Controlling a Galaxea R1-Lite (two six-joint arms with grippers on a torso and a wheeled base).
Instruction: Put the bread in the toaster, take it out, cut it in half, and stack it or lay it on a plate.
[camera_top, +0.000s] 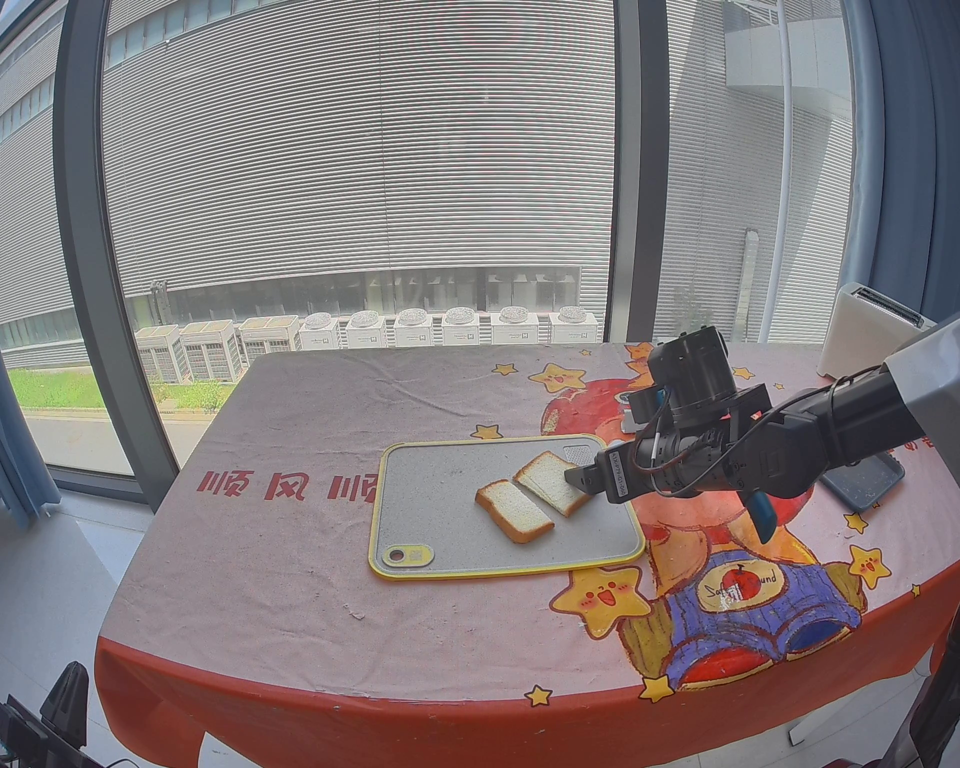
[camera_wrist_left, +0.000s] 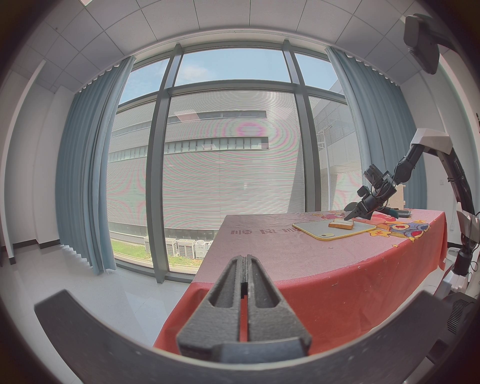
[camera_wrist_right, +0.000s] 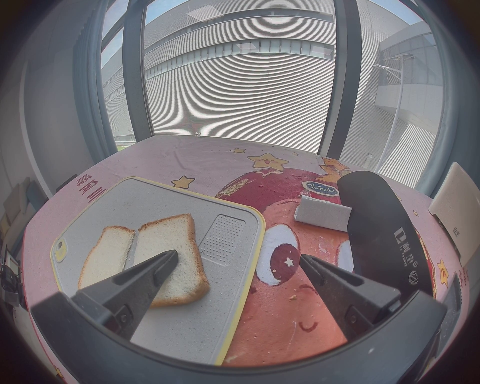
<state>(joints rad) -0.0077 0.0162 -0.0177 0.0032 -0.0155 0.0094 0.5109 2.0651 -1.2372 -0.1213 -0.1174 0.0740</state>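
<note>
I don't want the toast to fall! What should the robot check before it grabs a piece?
1. Bread cut in two: ok, the left half and the right half lie on the cutting board.
2. The right claw open: ok.
3. The right half between its fingers: not ok, one hangs over it, the other over the tablecloth.
4. The left claw clear of the board: ok, shut and far off.
5. Plate ready: cannot tell; a dark flat thing lies beside the right arm.
</note>
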